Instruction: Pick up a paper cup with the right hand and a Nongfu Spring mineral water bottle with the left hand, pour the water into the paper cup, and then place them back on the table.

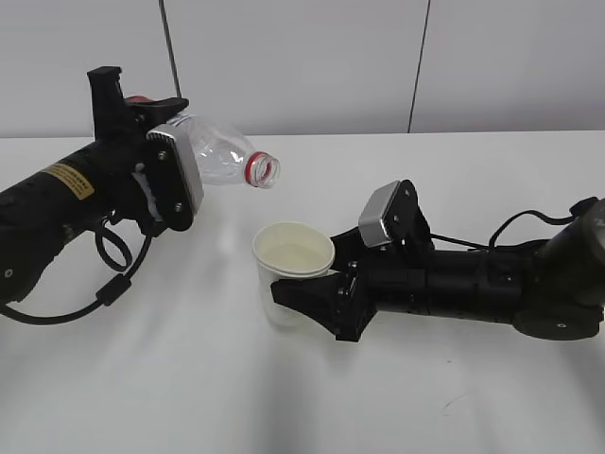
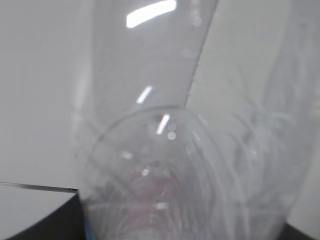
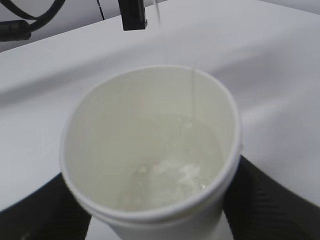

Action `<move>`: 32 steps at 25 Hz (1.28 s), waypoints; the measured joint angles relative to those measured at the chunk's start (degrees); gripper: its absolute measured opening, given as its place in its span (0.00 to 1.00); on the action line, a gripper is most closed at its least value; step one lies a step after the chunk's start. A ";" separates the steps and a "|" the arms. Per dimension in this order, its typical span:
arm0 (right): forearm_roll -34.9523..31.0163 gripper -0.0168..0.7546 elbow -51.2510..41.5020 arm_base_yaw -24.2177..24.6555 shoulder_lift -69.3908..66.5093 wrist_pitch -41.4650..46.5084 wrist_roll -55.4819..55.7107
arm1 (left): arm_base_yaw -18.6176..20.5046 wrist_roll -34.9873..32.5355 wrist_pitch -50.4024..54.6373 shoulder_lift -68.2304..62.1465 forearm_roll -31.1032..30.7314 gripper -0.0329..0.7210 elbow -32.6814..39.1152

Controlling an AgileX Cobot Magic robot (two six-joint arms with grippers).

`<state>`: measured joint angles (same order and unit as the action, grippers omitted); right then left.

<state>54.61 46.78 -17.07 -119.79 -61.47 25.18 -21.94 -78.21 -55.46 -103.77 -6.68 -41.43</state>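
The left hand (image 1: pixel 156 180) is pinching the tilted Nongfu Spring mineral water bottle (image 1: pixel 222 156) above-left of the paper cup (image 1: pixel 291 270), clamped by right hand (image 1: pixel 317 298) fingers; keep the mouth over the rim, tilting slowly.

One paper cup (image 1: pixel 293 255), one water bottle (image 1: pixel 225 156), two arms; apparently nothing else.

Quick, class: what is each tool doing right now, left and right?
Left tool: closed on the bottle, tipped over the cup.
Right tool: closed on the cup.
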 joint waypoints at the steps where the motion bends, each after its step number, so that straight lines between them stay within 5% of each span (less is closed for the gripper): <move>1: -0.11 0.72 0.00 0.00 0.00 0.00 0.00 | 0.00 0.86 0.00 0.00 0.00 0.50 0.00; 15: -4.53 0.72 0.00 0.00 0.00 0.16 -0.73 | 0.00 27.34 0.00 0.00 1.64 0.50 0.00; 28: -11.23 0.72 0.00 0.00 0.00 0.81 -2.48 | 0.00 67.59 0.16 0.00 4.76 0.50 0.00; 32: -14.96 0.72 0.00 0.00 0.00 0.90 -3.25 | 0.00 72.82 0.16 -0.45 4.76 0.50 0.00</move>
<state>39.65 46.78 -17.07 -119.79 -60.57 21.93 -21.94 -5.39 -55.30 -104.22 -1.91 -41.43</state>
